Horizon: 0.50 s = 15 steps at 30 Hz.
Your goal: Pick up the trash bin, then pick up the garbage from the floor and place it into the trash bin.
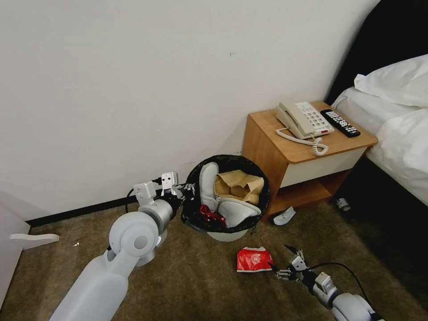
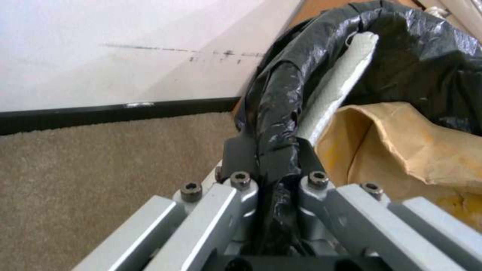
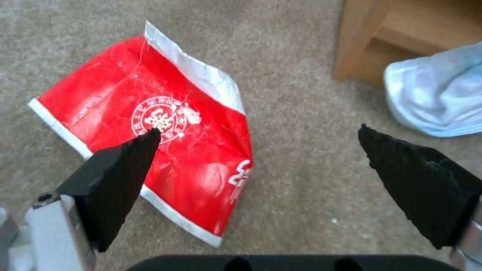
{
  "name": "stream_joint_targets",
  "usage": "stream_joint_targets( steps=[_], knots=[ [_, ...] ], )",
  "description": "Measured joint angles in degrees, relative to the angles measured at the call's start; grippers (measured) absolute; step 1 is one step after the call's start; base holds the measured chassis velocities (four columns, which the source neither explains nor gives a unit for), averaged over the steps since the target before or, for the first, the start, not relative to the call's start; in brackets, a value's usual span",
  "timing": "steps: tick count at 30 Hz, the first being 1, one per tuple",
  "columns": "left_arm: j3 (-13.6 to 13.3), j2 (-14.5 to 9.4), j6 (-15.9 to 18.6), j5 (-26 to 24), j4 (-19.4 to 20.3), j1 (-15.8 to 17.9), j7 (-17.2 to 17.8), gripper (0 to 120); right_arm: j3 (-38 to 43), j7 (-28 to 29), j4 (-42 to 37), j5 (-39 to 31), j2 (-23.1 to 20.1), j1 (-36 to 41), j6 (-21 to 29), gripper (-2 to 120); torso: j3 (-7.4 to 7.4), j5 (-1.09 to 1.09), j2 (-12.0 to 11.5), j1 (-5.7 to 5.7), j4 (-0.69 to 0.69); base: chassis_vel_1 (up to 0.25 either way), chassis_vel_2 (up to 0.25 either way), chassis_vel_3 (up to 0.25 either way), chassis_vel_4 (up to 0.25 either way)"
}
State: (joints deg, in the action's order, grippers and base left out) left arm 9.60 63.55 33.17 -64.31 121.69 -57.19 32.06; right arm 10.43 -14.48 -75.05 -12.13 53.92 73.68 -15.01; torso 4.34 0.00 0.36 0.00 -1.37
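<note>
The trash bin (image 1: 225, 234) is white with a black bag over its rim (image 2: 273, 113). It holds two white slippers (image 1: 208, 180), a brown paper bag (image 1: 238, 185) and a crumpled red wrapper (image 1: 209, 216). My left gripper (image 1: 187, 189) is shut on the bin's bagged rim at its left side. A flattened red paper cup (image 1: 254, 259) (image 3: 156, 128) lies on the carpet in front of the bin. Just right of the cup, my right gripper (image 1: 285, 263) (image 3: 258, 145) hovers low and open, one fingertip (image 3: 125, 165) over the cup. A pale-blue face mask (image 1: 284, 216) (image 3: 437, 96) lies by the nightstand's foot.
A wooden nightstand (image 1: 267, 147) with a phone (image 1: 303, 119) and a remote (image 1: 340, 122) stands right of the bin, against the wall. The bed (image 1: 397, 125) fills the far right. A white object (image 1: 34, 239) juts from the left edge. A small pale item (image 1: 343, 204) lies by the bed.
</note>
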Motion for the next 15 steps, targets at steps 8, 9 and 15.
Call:
stream_joint_targets(
  steps=[8, 9, 15],
  knots=[
    [0.38, -0.46, 0.00, 0.05, 0.91, -0.66, 0.21, 4, -1.73, -0.46, 3.71, -0.55, 2.73, -2.88, 0.15, 100, 0.00, 0.00, 0.00, 0.00, 0.00, 0.000, 0.000, 0.000, 0.000],
    [0.38, -0.46, 0.00, 0.05, 0.91, -0.66, 0.21, 4, -1.73, -0.46, 3.71, -0.55, 2.73, -2.88, 0.15, 100, 0.00, 0.00, 0.00, 0.00, 0.00, 0.000, 0.000, 0.000, 0.000],
    [0.56, -0.65, 0.00, 0.05, 1.50, -1.06, 0.26, 4, -1.71, -1.29, 5.77, -1.96, 4.06, -4.21, 0.38, 100, 0.00, 0.00, 0.00, 0.00, 0.00, 0.000, 0.000, 0.000, 0.000]
  ],
)
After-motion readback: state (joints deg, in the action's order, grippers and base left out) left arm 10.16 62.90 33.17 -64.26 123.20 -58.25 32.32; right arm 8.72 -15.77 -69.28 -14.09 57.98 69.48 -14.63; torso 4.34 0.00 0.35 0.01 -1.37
